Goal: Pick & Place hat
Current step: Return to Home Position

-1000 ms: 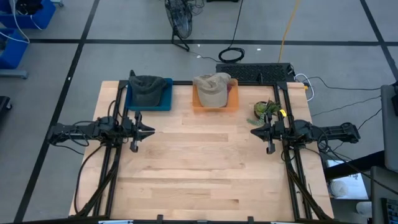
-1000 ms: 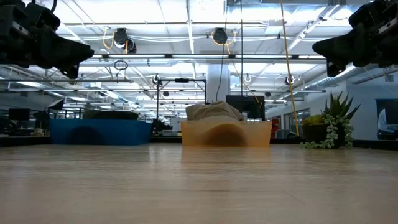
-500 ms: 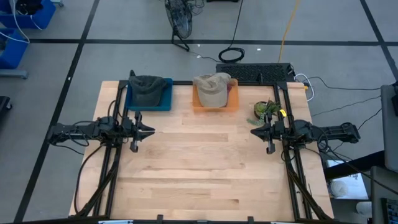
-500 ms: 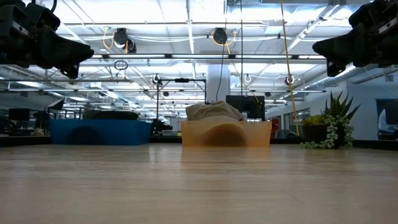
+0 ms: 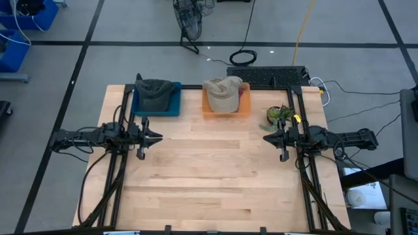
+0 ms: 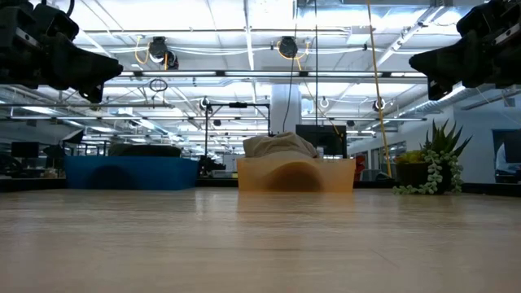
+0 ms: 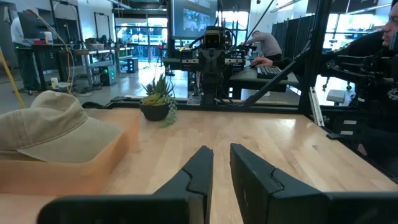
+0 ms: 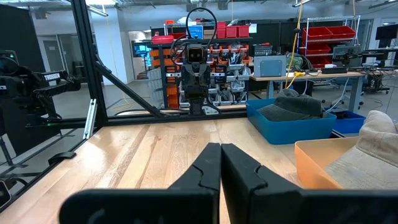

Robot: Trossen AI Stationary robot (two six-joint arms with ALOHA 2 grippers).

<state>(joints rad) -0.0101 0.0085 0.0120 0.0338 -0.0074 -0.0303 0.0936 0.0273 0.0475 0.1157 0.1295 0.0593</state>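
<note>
Hats sit in neither gripper. The left gripper (image 7: 221,155) has its jaws a slim gap apart with nothing between them, and the right gripper (image 8: 221,149) has its jaws pressed together, equally empty. Neither touches anything. Both hang above the table (image 5: 209,176), each well apart from the orange bin (image 5: 245,109) and nearer the front edge than it, the left one out to the bin's left and the right one out to its right. A tan cap (image 5: 222,93) rests on top inside the orange bin. A dark cap (image 5: 153,93) lies in the blue bin (image 5: 173,109) just left of the orange bin, and a small plant (image 5: 279,115) stands to the orange bin's right. With no hat loose on the table, the placing looks finished, and the step in hand appears to be the return to rest. The next move probably calls only for settling both arms into their parked pose, with no grasp needed.
</note>
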